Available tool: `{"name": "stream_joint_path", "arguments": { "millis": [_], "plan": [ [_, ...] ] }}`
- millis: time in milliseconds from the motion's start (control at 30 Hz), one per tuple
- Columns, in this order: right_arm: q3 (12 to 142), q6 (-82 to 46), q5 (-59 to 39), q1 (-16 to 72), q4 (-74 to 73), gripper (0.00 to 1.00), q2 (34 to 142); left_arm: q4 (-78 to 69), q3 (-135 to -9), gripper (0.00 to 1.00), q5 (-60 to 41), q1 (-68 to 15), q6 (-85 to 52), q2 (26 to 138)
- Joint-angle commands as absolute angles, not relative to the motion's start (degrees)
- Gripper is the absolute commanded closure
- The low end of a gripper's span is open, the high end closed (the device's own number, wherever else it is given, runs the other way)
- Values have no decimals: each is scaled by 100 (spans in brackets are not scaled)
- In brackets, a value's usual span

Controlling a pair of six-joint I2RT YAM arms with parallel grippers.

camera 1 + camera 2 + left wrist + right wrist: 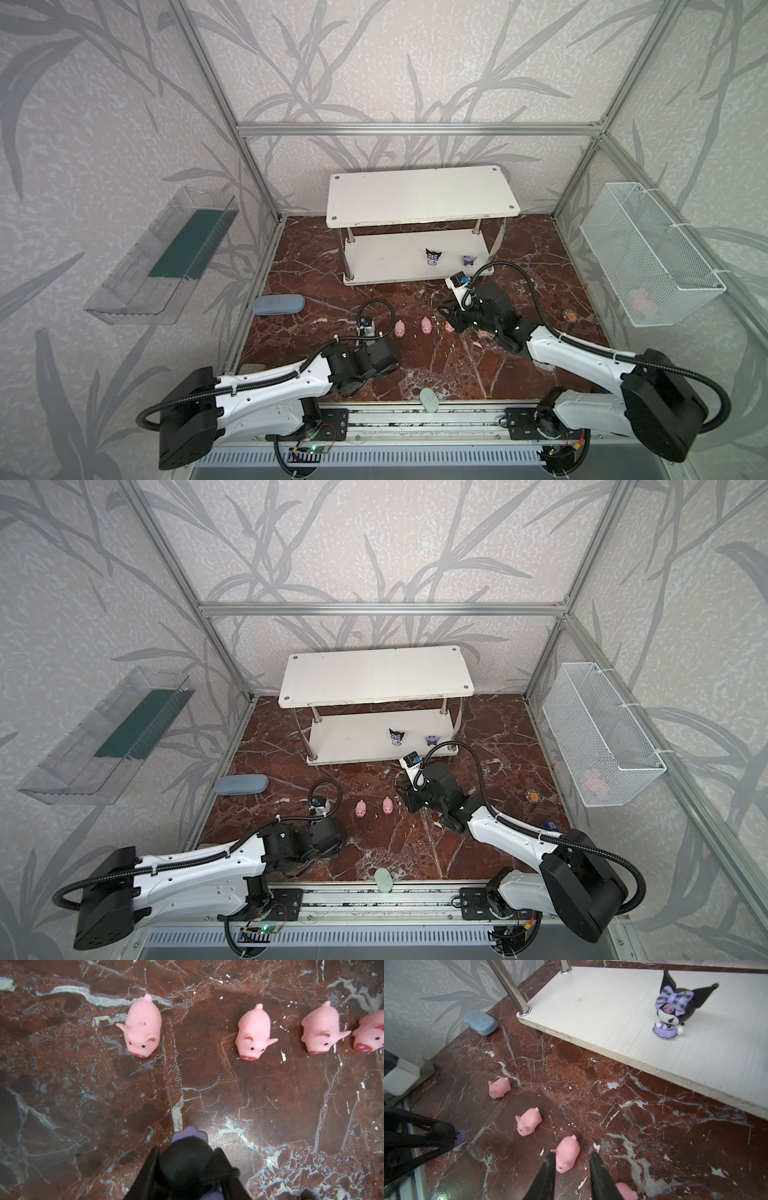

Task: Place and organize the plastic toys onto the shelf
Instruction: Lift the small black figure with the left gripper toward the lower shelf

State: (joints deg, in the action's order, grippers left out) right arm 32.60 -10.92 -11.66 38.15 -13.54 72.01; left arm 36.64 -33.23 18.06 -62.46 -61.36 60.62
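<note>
Dark toy (184, 1160), squeezed by the left gripper (187, 1152), should be lifted gently to the shelf (591, 1012); right gripper (573, 1155) is open and empty above the table.

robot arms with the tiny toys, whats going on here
Toys are being put onto the low two-tier white board shelf. The left gripper is pinched on a small black-headed, purple-based figurine standing on the brown marble tabletop. The right gripper is open, its tips well above the tiny pink plastic pigs in a row of four on the tabletop. Two similar figurines already stand on the shelf's lower board.
</note>
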Motion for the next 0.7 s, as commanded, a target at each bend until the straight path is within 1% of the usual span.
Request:
{"name": "stream_joint_path", "arguments": {
  "millis": [0, 267, 467, 667],
  "plan": [
    [3214, -1081, -1161, 3825, -1492, 70, 7159, 3966, -3738, 68, 1887, -6157, -5665, 5981],
    [3173, -1064, -1067, 3828, -1459, 70, 7050, 4176, -4508, 70, 1843, -5787, -4639, 6014],
    [3133, -1046, -946, 3823, -1429, 70, 6957, 3796, -4905, 70, 1615, -5195, -3654, 6206],
    [3146, -1034, -897, 3823, -1416, 70, 6978, 3130, -5262, 70, 1079, -4602, -2747, 6810]
  ]
}}
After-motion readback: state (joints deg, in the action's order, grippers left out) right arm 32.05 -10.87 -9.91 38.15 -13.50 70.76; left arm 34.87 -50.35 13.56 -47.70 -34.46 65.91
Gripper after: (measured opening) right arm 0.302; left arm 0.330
